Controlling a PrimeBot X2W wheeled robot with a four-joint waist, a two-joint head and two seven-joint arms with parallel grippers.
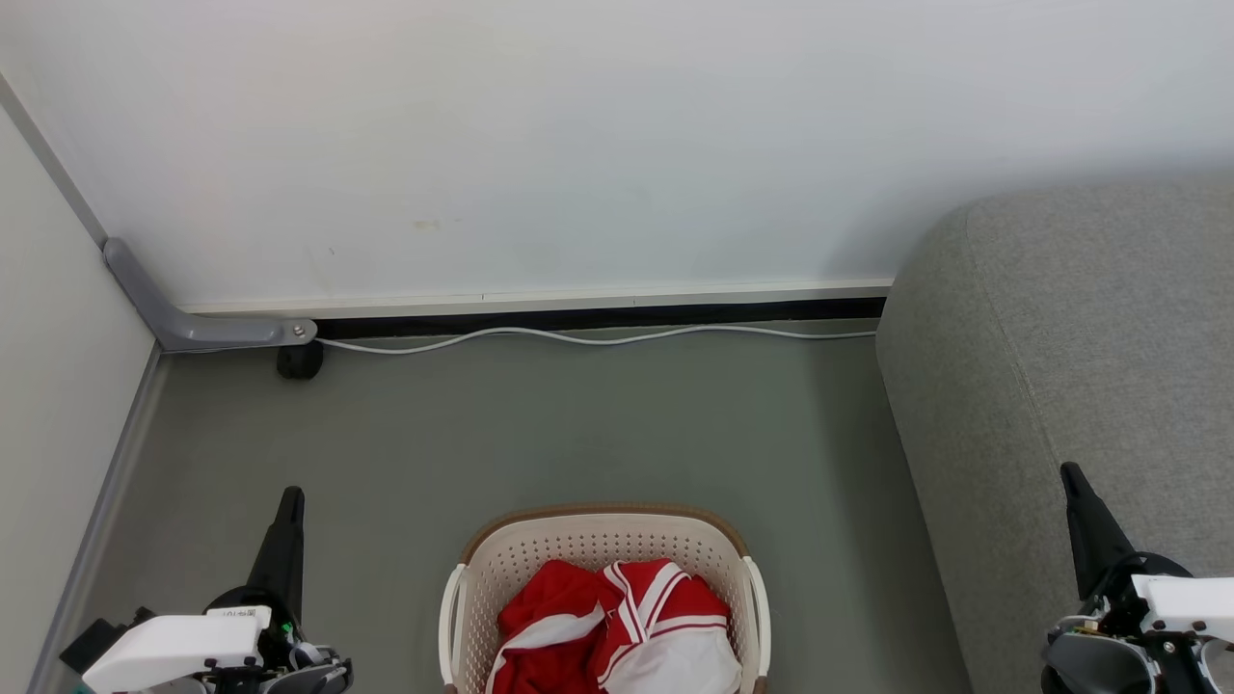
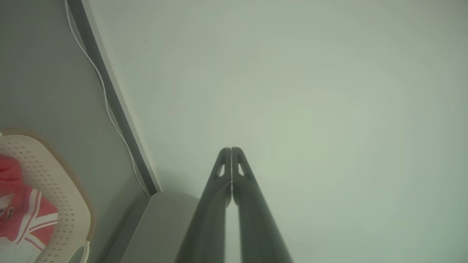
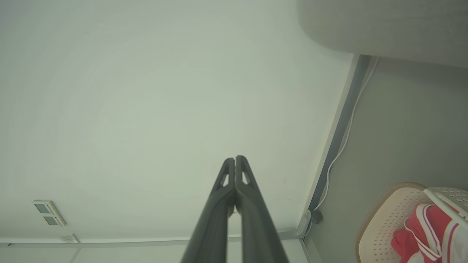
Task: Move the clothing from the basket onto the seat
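both pressed together, empty: left gripper point(image 1: 290, 499) lower left, right gripper point(image 1: 1070, 476) lower right; clothing point(image 1: 617, 627) heaped in basket point(image 1: 598, 542) bottom centre, seat point(image 1: 1060, 337) right.

left claw point(image 1: 289, 501): lower left, tips touching, empty | right claw point(image 1: 1070, 477): lower right, tips touching, empty

Red clothing point(image 1: 617, 627) with white stripes, cream-white perforated basket point(image 1: 598, 545) with brown rim, grey seat point(image 1: 1080, 366), grey-green floor point(image 1: 578, 424), white cable point(image 1: 578, 337)
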